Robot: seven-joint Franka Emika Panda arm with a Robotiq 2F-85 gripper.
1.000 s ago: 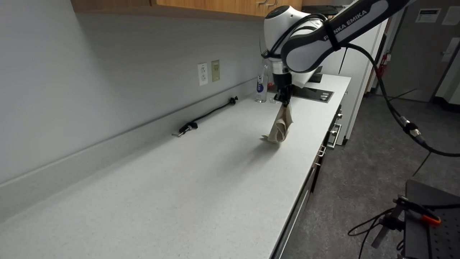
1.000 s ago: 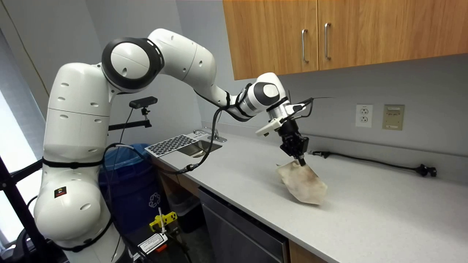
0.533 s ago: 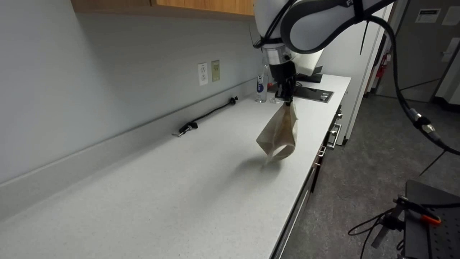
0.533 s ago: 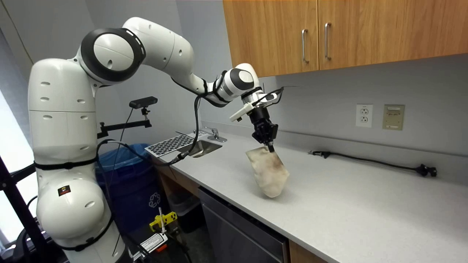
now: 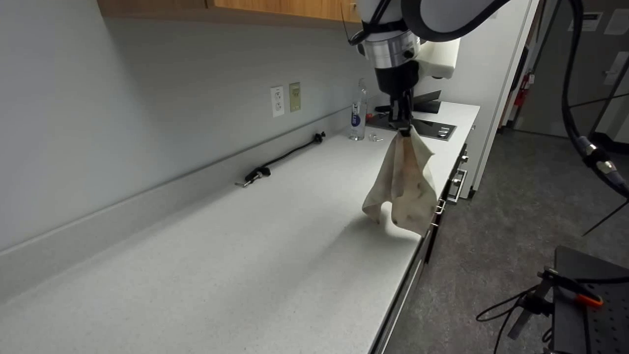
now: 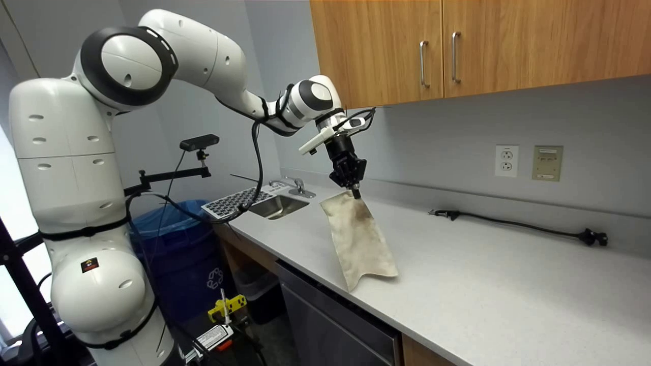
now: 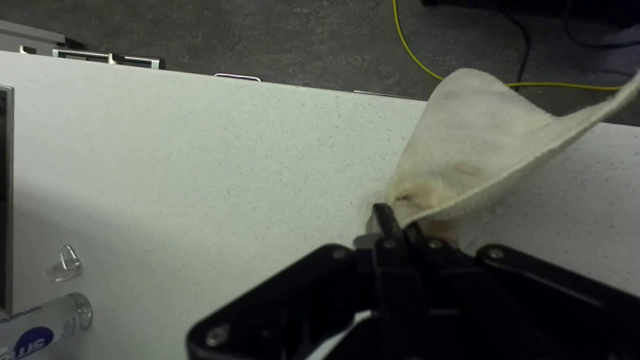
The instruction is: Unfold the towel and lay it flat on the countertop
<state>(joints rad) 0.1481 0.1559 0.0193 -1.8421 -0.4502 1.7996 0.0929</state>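
The towel is a cream-beige cloth with tan patches. It hangs from my gripper in loose vertical folds, its lower corners spread apart. In an exterior view the towel shows as one broad panel, its lower end near the front edge of the countertop. I cannot tell whether its lowest corner touches the surface. In the wrist view the gripper is shut on the upper edge of the towel, which trails toward the counter's front edge. The pinched part is mostly hidden between the fingers.
A black cable with clamps lies along the backsplash. A clear bottle and a small clear piece stand near a black cooktop. A sink is set in the counter. Wooden cabinets hang above.
My gripper has risen and drawn back toward the sink and the robot's base, carrying the towel. The towel has gone from a curled bundle low on the counter to a longer, opened-out hang.
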